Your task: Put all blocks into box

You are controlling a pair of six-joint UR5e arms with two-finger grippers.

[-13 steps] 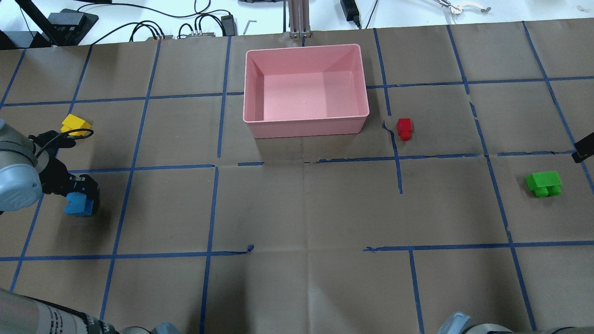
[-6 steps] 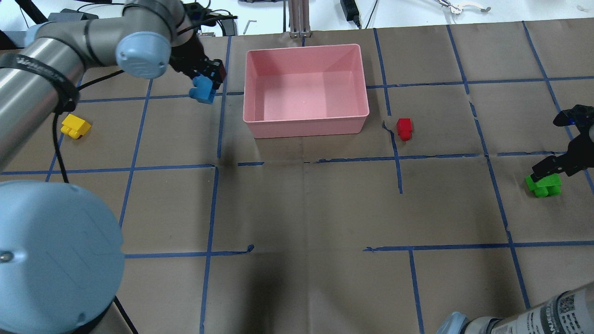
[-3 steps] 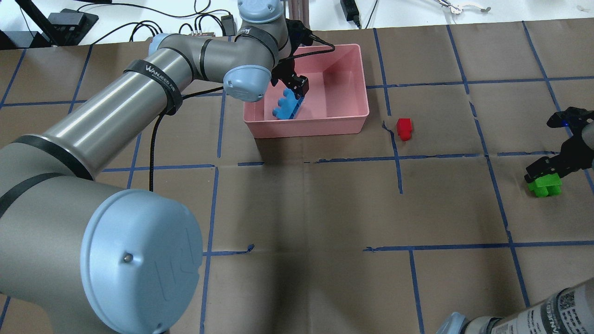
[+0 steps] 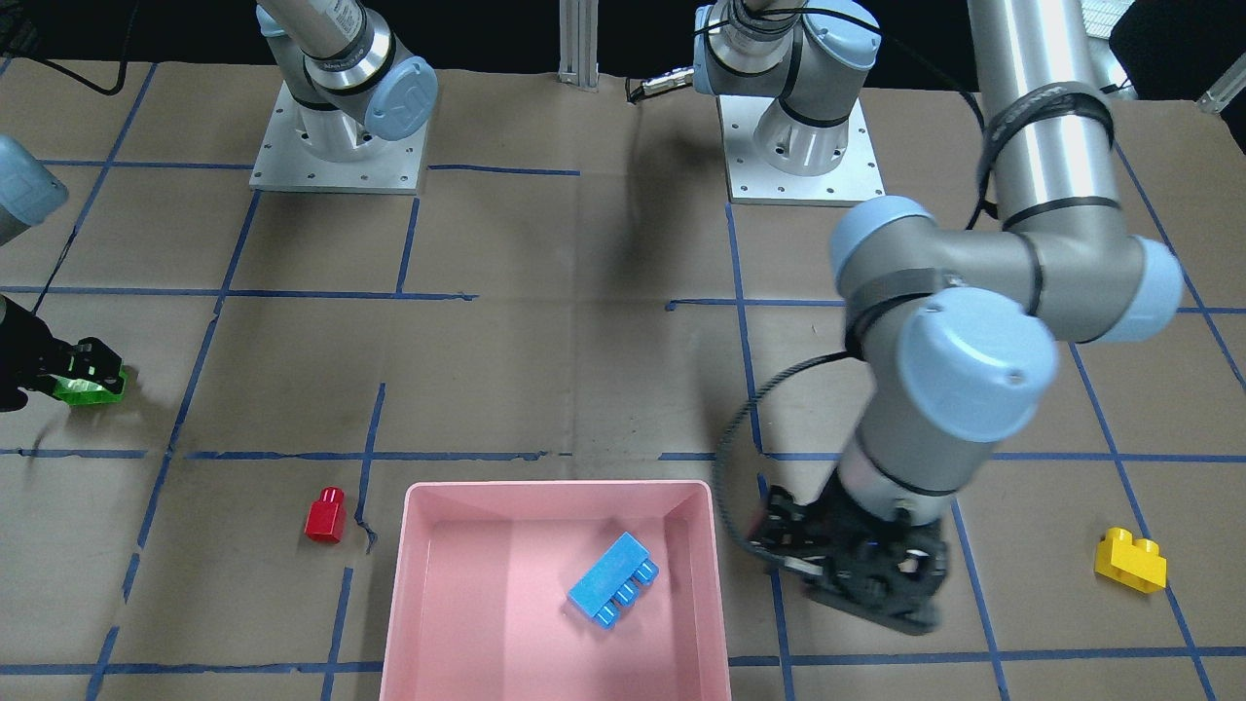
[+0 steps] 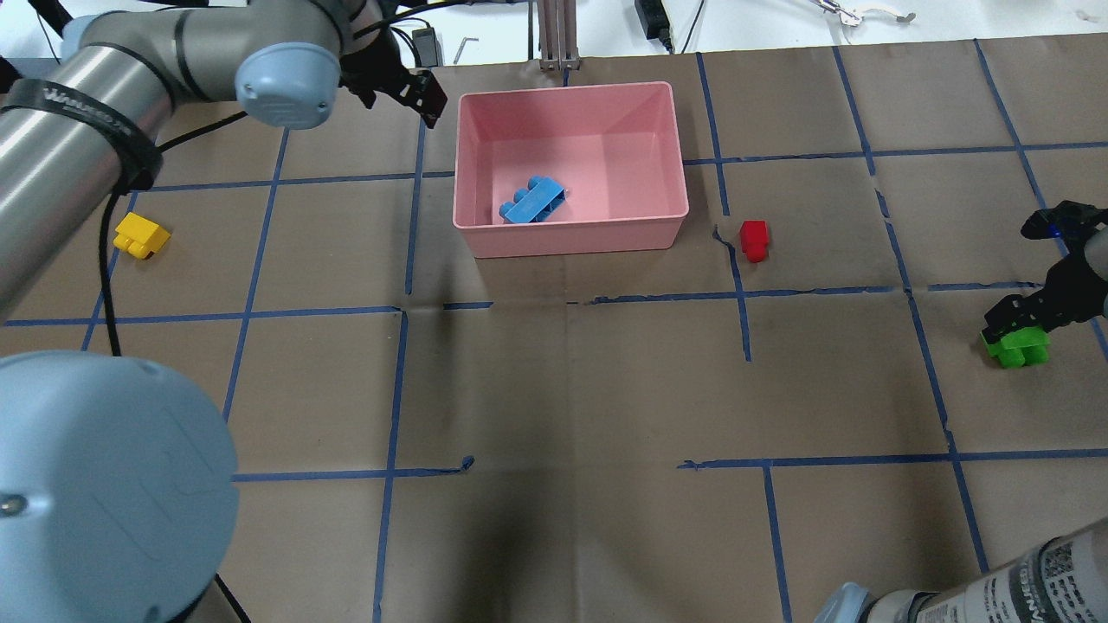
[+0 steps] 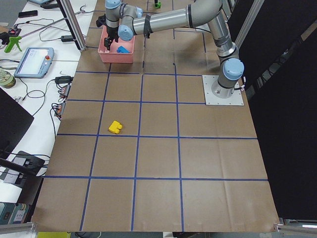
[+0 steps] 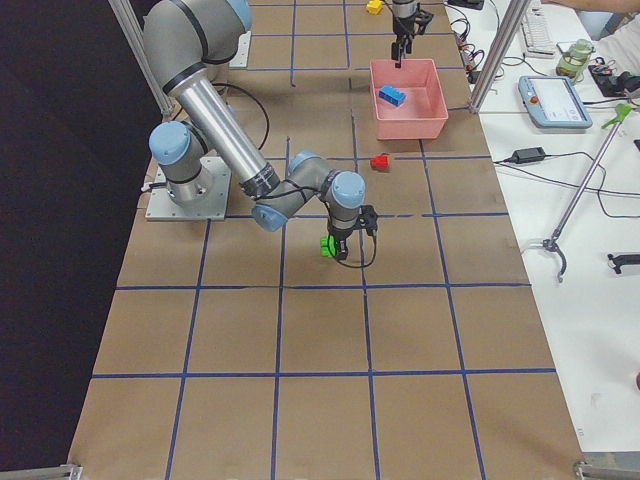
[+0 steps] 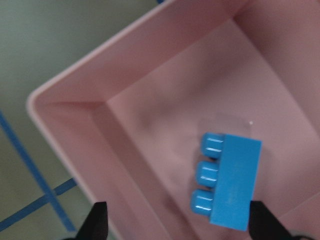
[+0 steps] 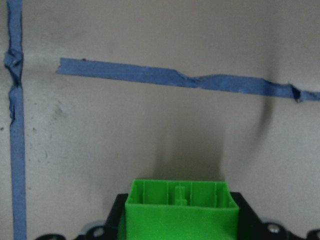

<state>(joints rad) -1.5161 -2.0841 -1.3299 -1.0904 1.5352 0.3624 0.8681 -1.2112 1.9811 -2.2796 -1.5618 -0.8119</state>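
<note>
The light-blue brick (image 5: 532, 201) lies on its side inside the pink box (image 5: 571, 238), near its left part; it also shows in the left wrist view (image 8: 232, 187). My left gripper (image 5: 420, 91) is open and empty, above the table just outside the box's far left corner. The yellow brick (image 5: 140, 235) sits on the table at the far left. The red brick (image 5: 754, 239) stands just right of the box. My right gripper (image 5: 1013, 322) is closing on the green brick (image 5: 1020, 346) at the far right, low at the table; the wrist view shows the brick (image 9: 180, 215) between the fingers.
Blue tape lines grid the brown paper table cover. Cables, a metal post (image 5: 558, 35) and small tools lie beyond the table's far edge behind the box. My left arm's links (image 5: 95, 112) stretch over the left side of the table, above the yellow brick.
My left gripper carried the blue brick from the left into the box, let it go and drew back out to the left. My right gripper came down around the green brick.
</note>
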